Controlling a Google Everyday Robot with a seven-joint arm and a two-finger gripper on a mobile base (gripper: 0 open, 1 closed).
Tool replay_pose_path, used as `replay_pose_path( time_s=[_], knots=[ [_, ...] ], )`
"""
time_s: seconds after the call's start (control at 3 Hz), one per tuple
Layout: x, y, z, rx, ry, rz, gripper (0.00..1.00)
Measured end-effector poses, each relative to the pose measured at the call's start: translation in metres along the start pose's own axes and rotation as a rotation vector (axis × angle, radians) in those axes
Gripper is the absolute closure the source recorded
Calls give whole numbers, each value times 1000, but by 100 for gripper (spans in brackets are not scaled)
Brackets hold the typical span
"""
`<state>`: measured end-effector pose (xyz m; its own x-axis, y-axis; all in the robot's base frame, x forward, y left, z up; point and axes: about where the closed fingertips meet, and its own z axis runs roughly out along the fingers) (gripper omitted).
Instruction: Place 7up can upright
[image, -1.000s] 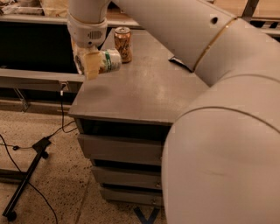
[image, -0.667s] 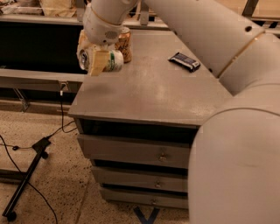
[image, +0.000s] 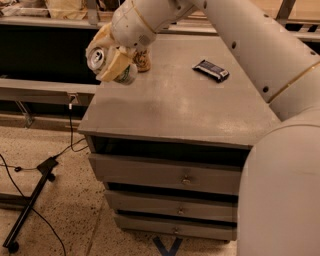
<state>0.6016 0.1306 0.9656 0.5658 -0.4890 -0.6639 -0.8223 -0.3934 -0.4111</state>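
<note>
The 7up can (image: 102, 61) is a silvery can with green markings, held tilted with its silver top facing the camera. My gripper (image: 108, 59) is shut on it with cream fingers, and holds it in the air over the back left corner of the grey cabinet top (image: 175, 105). The white arm reaches in from the right and hides the right edge of the surface.
An orange-brown patterned can (image: 142, 60) stands upright just behind the gripper. A dark wrapped snack bar (image: 211, 70) lies at the back right. The cabinet has several drawers (image: 170, 175). A black stand and cables (image: 35, 185) lie on the floor to the left.
The gripper has turned the can, so its top now faces the camera instead of lying sideways. The arm has swung right and uncovered more of the cabinet top.
</note>
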Motion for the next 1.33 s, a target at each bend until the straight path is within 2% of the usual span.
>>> replay_pose_path(
  time_s=[0.33, 0.67, 1.0, 1.33],
  knots=[
    [0, 0, 1, -1, 3, 0, 100],
    [10, 2, 0, 70, -33, 137, 100],
    [17, 1, -2, 181, -91, 305, 100],
    [14, 0, 0, 170, -88, 285, 100]
  ],
)
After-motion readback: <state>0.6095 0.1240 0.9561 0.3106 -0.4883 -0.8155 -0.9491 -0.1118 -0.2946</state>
